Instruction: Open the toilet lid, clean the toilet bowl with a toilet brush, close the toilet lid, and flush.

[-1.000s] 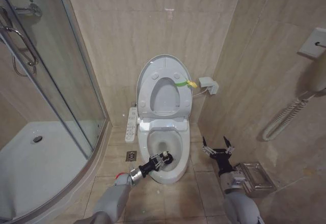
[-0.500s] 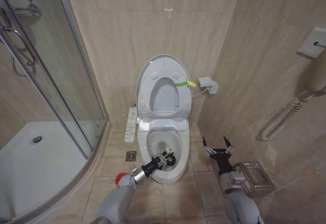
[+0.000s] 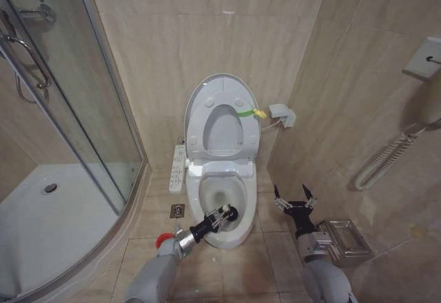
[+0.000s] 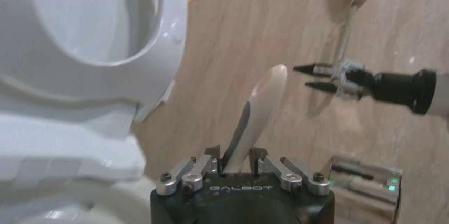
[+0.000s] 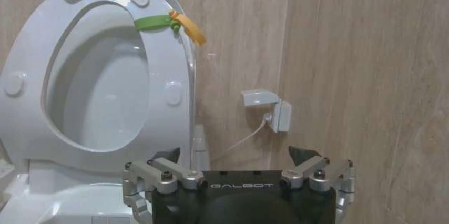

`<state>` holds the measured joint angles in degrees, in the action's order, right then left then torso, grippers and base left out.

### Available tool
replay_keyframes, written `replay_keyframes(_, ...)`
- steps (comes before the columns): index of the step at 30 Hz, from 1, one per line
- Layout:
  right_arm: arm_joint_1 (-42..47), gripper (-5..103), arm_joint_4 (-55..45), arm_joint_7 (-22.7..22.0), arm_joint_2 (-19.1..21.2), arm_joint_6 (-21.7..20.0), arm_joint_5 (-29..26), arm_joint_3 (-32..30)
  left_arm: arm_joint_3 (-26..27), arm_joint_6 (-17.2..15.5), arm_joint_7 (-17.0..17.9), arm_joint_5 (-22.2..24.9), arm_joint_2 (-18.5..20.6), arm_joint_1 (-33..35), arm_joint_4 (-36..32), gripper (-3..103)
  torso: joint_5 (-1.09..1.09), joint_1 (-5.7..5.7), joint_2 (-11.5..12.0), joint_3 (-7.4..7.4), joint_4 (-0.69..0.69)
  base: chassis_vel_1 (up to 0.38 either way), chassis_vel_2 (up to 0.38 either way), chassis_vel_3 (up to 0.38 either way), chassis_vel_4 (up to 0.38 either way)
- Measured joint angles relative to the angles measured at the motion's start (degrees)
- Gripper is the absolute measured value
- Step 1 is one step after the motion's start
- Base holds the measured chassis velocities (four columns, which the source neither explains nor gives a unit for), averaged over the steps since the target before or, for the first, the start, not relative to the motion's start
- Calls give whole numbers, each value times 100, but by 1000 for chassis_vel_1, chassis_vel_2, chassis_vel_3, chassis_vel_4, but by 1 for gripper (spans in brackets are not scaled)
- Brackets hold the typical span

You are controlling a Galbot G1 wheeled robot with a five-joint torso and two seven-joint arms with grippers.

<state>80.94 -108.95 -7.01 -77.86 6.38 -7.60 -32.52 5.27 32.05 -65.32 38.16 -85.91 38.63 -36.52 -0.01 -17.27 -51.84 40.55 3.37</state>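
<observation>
- Two grippers show in the head view: the left gripper [image 3: 222, 215] reaches over the front rim of the white elongated ceramic toilet bowl [image 3: 224, 237], its jaws clamped on the thin white-handled toilet brush [image 4: 256, 113], whose dark head [image 3: 232, 213] sits inside the bowl.
- Beside the bowl, the right gripper [image 3: 294, 201] hangs above the floor, jaws spread wide and empty.
- Upright against the wall stands the glossy white oval toilet lid [image 3: 198, 96], with its yellow-green loop [image 5: 172, 23] at the edge.

Toilet bowl [image 3: 222, 200]: one
Toilet lid [image 3: 222, 120]: one, raised
Toilet brush [image 3: 229, 213]: one
Grippers: two, left gripper [image 3: 222, 215] and right gripper [image 3: 292, 200]
Yellow-green loop [image 3: 251, 113]: one
Button panel [image 3: 178, 167]: one
Floor drain [image 3: 178, 211]: one
Wall socket [image 3: 282, 114]: one
</observation>
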Motion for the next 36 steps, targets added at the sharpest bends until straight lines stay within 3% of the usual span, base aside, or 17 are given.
replay_keyframes(11, 0, 100, 0, 1, 0, 0, 0, 0, 9, 104, 213, -82, -66, -227, 259, 24, 0, 0, 0, 0, -2, 0, 0, 0, 0)
replay_keyframes(19, 0, 100, 0, 1, 0, 0, 0, 0, 53, 119, 352, -2, -187, -656, 893, 21, 2, 0, 0, -1, -2, 0, 0, 0, 0)
replay_keyframes(24, 0, 100, 0, 1, 0, 0, 0, 0, 104, 173, 483, -193, -291, -732, 1157, 21, 2, 0, -1, -1, -2, 0, 0, 0, 0)
replay_keyframes(27, 0, 100, 0, 0, 0, 0, 0, 0, 118, 199, 730, -364, -330, -713, 1281, 21, 2, 1, -1, -2, -3, 0, 0, 0, 0)
replay_keyframes(33, 0, 100, 0, 0, 0, 0, 0, 0, 98, 187, 740, -282, -284, -615, 1079, 21, 0, 1, -1, -1, -3, 0, 0, 0, 0)
replay_keyframes(36, 0, 100, 0, 1, 0, 0, 0, 0, 37, 121, 636, -142, -217, -546, 639, 21, 0, 1, -1, -1, -1, 0, 0, 0, 0)
